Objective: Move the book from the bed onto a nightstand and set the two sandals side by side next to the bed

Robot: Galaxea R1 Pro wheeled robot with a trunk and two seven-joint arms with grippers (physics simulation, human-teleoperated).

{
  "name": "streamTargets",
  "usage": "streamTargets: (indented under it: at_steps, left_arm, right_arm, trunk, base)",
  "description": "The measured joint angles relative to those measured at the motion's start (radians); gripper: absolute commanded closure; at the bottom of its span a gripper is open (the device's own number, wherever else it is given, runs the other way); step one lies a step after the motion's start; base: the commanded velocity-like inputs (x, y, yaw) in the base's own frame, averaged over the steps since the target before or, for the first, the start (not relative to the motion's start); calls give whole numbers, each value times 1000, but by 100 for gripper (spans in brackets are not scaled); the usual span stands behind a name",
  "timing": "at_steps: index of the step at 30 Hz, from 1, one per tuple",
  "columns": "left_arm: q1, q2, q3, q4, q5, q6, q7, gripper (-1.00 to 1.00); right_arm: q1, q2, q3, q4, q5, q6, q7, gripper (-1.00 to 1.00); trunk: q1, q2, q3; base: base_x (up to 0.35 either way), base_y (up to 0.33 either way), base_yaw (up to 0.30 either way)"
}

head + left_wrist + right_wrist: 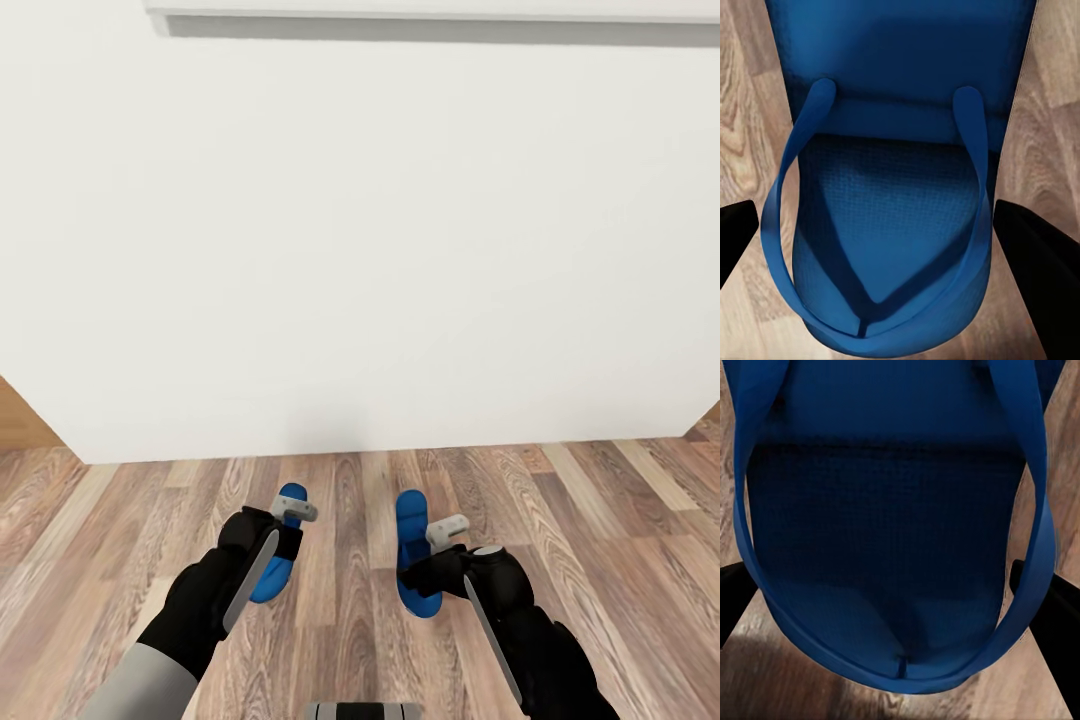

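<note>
Blue sandals are held above the plank floor (620,520) beside the bed (350,250): left sandal (280,560) in the wide-spread left gripper (881,225), right sandal (412,550) in the wide-spread right gripper (892,607).

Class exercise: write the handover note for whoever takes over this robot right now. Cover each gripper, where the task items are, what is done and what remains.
Left gripper: holding the left sandal between its wide-set fingers, low over the wood floor.
Right gripper: holding the right sandal likewise.
Both sandals are held off the floor, roughly parallel with a gap between them, just in front of a large white surface, likely the bed.
Done: both sandals are gripped; neither is placed yet.
Left: set them down side by side, then deal with the book; its state cannot be judged from here.
</note>
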Motion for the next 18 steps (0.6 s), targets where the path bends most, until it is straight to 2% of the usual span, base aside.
streamTargets:
  at_steps: [18]
  left_arm:
    - [0, 0, 0, -2, 0, 0, 0, 100]
  right_arm:
    - [0, 0, 0, 0, 0, 0, 0, 100]
  trunk:
    - [0, 0, -22]
  base:
    - [0, 0, 140]
